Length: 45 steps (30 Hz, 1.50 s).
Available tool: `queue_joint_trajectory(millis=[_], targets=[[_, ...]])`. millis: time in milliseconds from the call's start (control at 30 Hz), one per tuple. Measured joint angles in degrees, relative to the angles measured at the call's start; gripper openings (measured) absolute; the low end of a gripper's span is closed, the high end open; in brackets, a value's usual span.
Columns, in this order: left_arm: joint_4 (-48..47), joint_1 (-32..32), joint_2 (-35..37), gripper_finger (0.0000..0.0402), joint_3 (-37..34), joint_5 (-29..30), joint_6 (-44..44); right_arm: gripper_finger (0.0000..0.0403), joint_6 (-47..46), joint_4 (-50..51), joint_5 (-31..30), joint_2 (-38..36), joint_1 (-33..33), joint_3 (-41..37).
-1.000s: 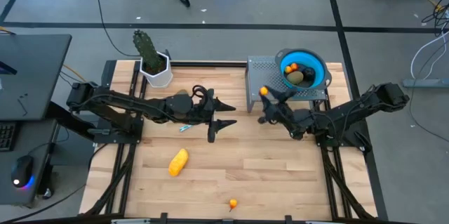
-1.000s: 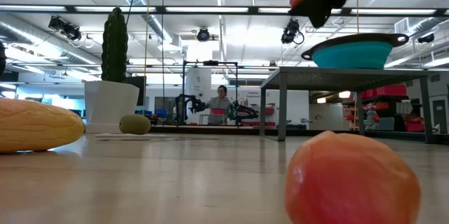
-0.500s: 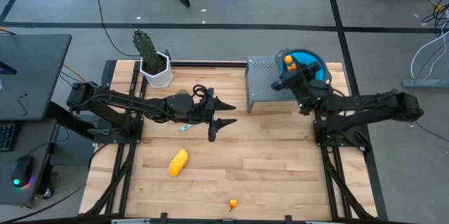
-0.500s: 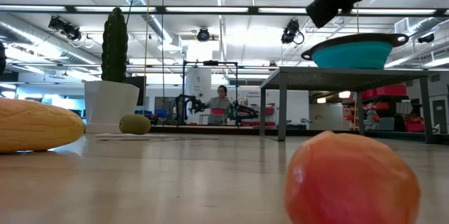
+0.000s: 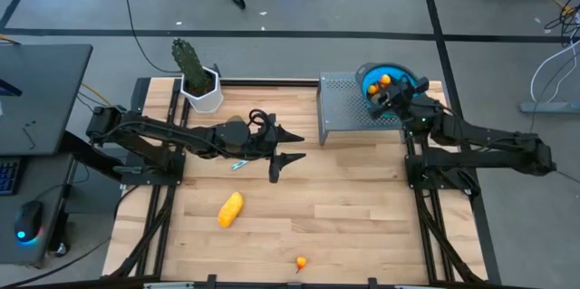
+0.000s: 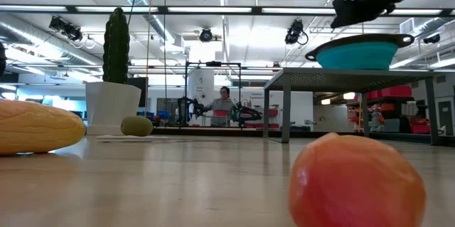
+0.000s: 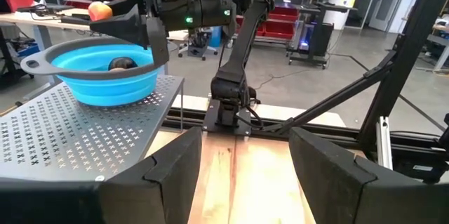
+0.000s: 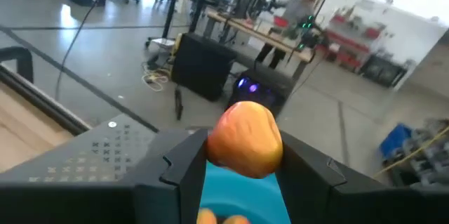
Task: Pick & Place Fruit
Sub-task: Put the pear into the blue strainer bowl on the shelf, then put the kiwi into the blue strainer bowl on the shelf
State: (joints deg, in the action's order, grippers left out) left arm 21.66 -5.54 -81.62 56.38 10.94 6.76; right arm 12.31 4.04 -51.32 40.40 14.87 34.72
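Observation:
My right gripper point(image 5: 384, 83) is shut on a tiny orange fruit point(image 8: 244, 140) above the blue bowl point(image 5: 406, 99), which stands on a grey perforated stand point(image 5: 343, 108). A dark round fruit point(image 7: 123, 63) and more orange pieces point(image 8: 219, 217) lie in the bowl. My left gripper point(image 5: 292, 146) hangs open and empty over the table's middle. The yellow oblong fruit point(image 5: 230, 208) lies on the table at the near left. Another tiny orange fruit point(image 5: 300, 261) lies by the near edge. An olive-green oval point(image 6: 136, 125) lies near the cactus pot. My right gripper pinches the tiny orange fruit by its two opposite sides point(image 8: 210, 147) between its two fingers. The fingers lie about level and come from the table's near right. The fruit is lifted clear, above the bowl; it also shows in the left wrist view point(image 7: 100, 10).
A green cactus in a white pot point(image 5: 198, 79) stands at the far left corner. A small teal-handled piece point(image 5: 237, 165) lies under my left arm. The wooden table point(image 5: 362, 226) has bare room in the near right half.
My right gripper has gone up and toward the far right with the orange fruit, from beside the stand's near left corner to above the blue bowl. It has stayed shut on the fruit.

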Motion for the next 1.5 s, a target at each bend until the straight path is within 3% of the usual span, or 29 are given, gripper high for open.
queue_joint_trajectory(millis=[233, 500, 633, 800, 933, 1033, 1133, 1233, 1500], targets=[[-0.5, 0.0, 0.0, 0.0224, 0.0, 0.0, 0.0, 0.0177, -5.6, 6.1, 10.0, -2.4, 3.2, 0.0], [-0.6, 0.0, 0.0, 0.0224, 0.0, 0.5, 0.1, 0.0263, -5.4, 6.8, 6.1, -2.1, 3.2, 0.0], [-1.4, 0.0, 0.0, 0.0224, 0.0, 1.4, 0.1, 0.0294, -5.6, 6.3, 7.6, -2.2, 3.2, 0.0], [-2.1, 0.0, 0.0, 0.0224, 0.0, 2.0, 0.1, 0.0302, -7.8, 4.1, 18.9, -2.3, 2.7, 0.0], [-5.5, 0.0, 0.0, 0.0224, 0.0, 3.0, 0.1, 0.0301, -10.0, 0.1, 37.3, -2.2, 1.3, 0.0], [-11.2, 0.0, 0.0, 0.0224, 0.0, 8.2, 0.4, 0.0301, -10.6, -2.5, 51.6, -1.5, 0.1, 0.0], [-18.1, 0.0, 0.0, 0.0224, 0.0, 13.6, 2.4, 0.0300, -10.6, -3.4, 60.3, 0.4, -1.8, 0.0], [-21.9, 0.0, 0.0, 0.0224, 0.0, 15.3, 3.5, 0.0300, -9.7, -3.4, 63.7, 3.1, -4.1, 0.0], [-22.5, 0.0, 0.0, 0.0224, 0.0, 14.0, 2.4, 0.0300, -2.8, -10.1, 63.3, 11.7, -10.7, 0.0]])
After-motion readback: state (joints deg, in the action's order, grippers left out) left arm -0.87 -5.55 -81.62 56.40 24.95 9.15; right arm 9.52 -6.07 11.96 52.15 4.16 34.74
